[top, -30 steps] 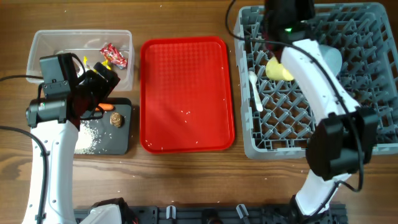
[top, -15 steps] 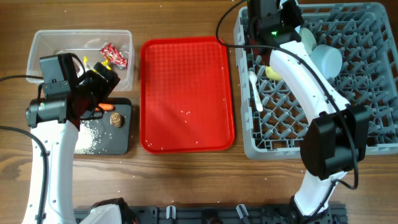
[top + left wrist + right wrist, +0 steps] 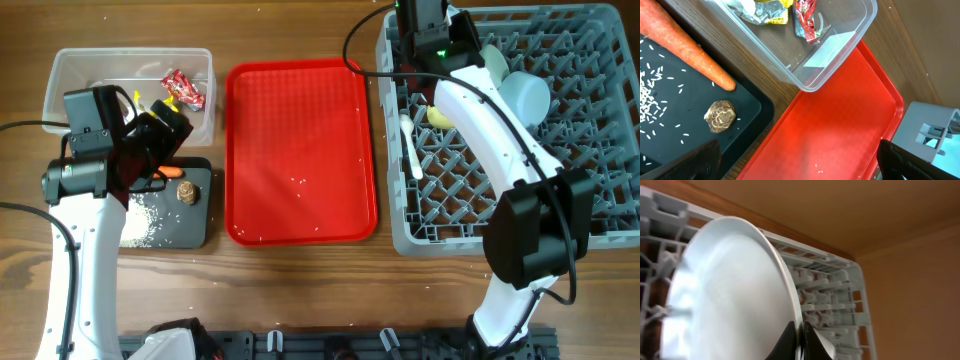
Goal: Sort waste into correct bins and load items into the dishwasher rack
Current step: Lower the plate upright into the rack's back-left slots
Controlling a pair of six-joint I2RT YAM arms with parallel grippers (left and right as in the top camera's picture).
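Our right fingers [image 3: 815, 342] pinch the rim of the light-blue plate [image 3: 730, 290], which stands on edge at the far side of the dishwasher rack [image 3: 826, 280]. We should seat it between pegs before releasing. Our left fingers [image 3: 695, 162] hang spread and empty.

The wooden worktop [image 3: 300, 290] carries four things. A clear tub [image 3: 60, 75] lies just behind the left tool [image 3: 170, 122], and a black tray [image 3: 195, 228] just in front of it. To the tool's right sits a red tray [image 3: 300, 150], with a grey rack [image 3: 600, 150] beyond. Pale specks [image 3: 926, 75] on the wood may be rice.
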